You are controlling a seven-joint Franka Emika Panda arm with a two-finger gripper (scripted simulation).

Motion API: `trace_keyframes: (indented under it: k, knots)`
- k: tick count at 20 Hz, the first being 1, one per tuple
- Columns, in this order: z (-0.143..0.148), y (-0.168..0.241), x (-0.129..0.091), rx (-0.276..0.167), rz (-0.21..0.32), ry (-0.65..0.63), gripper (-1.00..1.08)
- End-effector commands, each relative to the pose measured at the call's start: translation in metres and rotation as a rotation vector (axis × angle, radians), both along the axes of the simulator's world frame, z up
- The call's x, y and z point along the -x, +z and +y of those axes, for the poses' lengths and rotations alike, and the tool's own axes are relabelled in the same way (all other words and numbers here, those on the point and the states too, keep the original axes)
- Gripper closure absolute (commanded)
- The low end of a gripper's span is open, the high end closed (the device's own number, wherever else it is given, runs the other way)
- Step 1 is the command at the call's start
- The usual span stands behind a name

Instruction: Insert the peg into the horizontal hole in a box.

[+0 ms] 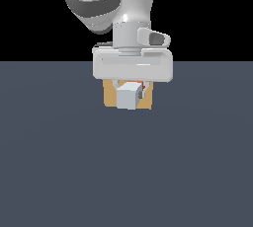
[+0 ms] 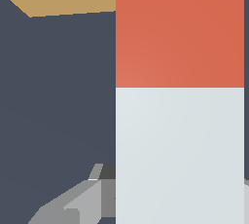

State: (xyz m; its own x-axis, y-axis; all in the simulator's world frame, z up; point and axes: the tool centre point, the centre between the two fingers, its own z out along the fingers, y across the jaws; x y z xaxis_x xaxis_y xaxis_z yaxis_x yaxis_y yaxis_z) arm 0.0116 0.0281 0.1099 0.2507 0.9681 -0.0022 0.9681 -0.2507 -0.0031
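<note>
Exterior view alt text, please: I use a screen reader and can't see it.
A white robot arm's gripper holds a peg level above the dark floor, pale end toward the camera, red half pointing at a tan box behind it. The hole is hidden.

The peg hangs under the end effector, lengthwise toward the camera in the exterior view. The box stands behind it on the floor.
</note>
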Motion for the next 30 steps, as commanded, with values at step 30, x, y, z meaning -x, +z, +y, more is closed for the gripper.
trace_keyframes:
  k: [30]
  knots:
    - [0.068,0.011,-0.009,-0.002,-0.005,0.069,1.08]
